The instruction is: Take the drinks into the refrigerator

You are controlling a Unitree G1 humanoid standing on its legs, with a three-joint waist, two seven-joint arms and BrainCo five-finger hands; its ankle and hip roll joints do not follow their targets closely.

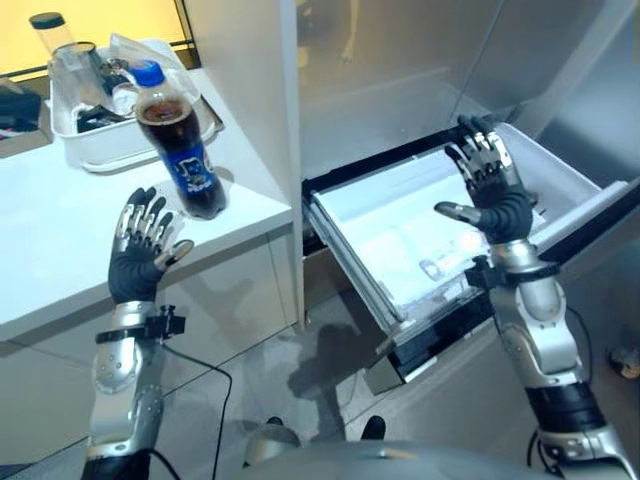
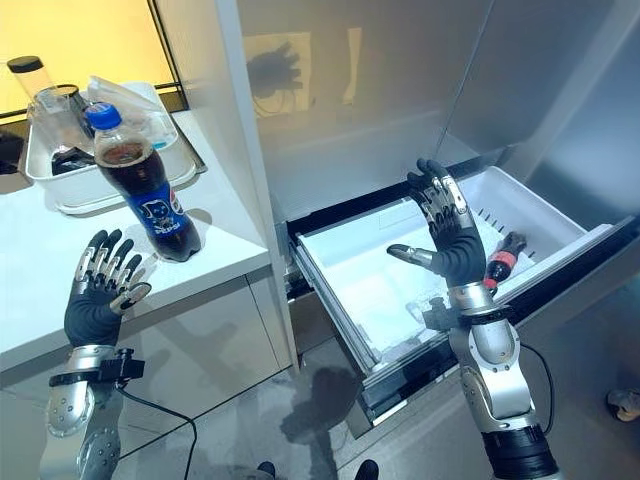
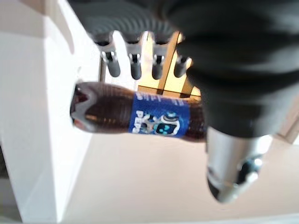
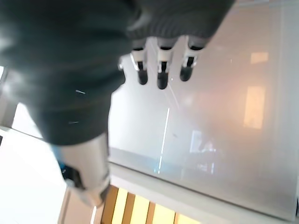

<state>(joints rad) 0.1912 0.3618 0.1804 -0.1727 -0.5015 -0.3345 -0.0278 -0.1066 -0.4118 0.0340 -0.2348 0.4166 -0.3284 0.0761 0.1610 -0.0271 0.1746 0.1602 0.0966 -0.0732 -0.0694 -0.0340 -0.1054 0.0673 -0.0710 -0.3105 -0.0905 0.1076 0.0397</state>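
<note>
Left eye view: cola bottle (image 1: 183,150), blue cap and blue label, is standing upright on the white counter (image 1: 60,240), just in front of the white tray (image 1: 100,150) that is holding clutter. Left hand (image 1: 140,250) is hovering near the bottle on the counter's front side, fingers spread, gripping nothing. Right hand (image 1: 490,190), well apart from the bottle, is hanging with straight fingers over the pulled-out refrigerator drawer (image 1: 400,210).

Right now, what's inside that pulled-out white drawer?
In the drawer, one small red-and-dark object lies near the right hand; a small clear item lies on the drawer floor too. The hand and arm cover part of the floor.
</note>
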